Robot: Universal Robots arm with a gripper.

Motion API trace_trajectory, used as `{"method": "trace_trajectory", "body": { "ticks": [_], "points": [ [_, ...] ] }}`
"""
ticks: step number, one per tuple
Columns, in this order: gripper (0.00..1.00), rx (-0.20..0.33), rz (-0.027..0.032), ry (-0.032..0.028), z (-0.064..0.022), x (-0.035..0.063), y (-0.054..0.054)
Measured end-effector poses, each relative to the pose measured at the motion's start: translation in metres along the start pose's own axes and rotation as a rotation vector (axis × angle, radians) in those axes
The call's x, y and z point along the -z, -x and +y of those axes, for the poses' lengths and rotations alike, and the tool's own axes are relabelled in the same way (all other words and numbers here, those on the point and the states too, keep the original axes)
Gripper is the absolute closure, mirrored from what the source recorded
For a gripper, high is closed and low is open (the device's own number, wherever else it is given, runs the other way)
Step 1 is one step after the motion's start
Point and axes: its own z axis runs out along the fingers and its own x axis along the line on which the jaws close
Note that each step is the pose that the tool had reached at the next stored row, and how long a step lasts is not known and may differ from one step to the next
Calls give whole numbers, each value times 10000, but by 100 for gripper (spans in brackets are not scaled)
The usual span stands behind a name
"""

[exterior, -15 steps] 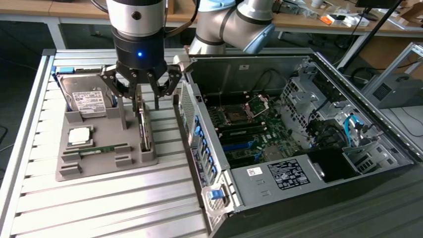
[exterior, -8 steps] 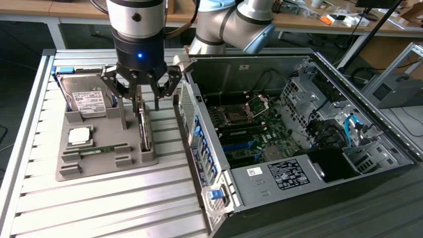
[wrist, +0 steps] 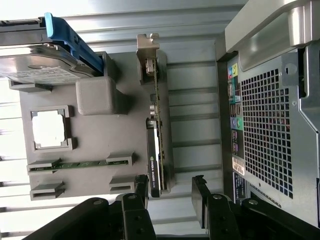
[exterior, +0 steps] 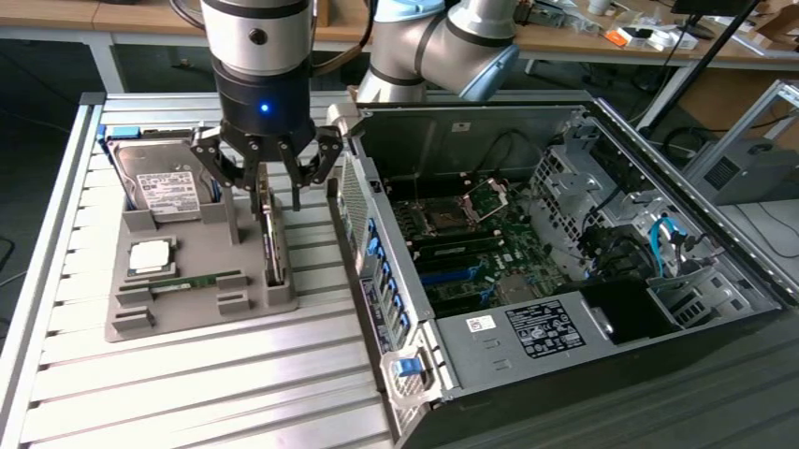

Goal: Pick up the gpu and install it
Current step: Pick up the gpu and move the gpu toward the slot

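While my pincer (exterior: pixel 265 182) hangs with jaws spread wide, gripping nothing, the gpu (exterior: pixel 272 245) stands on edge in the grey holder tray (exterior: pixel 168 316) straight below me, its long axis crossing my closing line, flat faces toward my fingers (wrist: pixel 141 186).

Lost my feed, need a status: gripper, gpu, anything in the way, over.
Copy: gripper open over gpu, no grip. It stands on edge in grey holder, uninstalled. Hard drive and open case either side, not touching it.
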Motion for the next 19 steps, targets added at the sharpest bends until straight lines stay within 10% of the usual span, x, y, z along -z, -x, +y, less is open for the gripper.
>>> {"method": "trace_trajectory", "body": {
  "ticks": [19],
  "points": [
    [52,0,0,0,-1,-56,-2]
  ]
}}
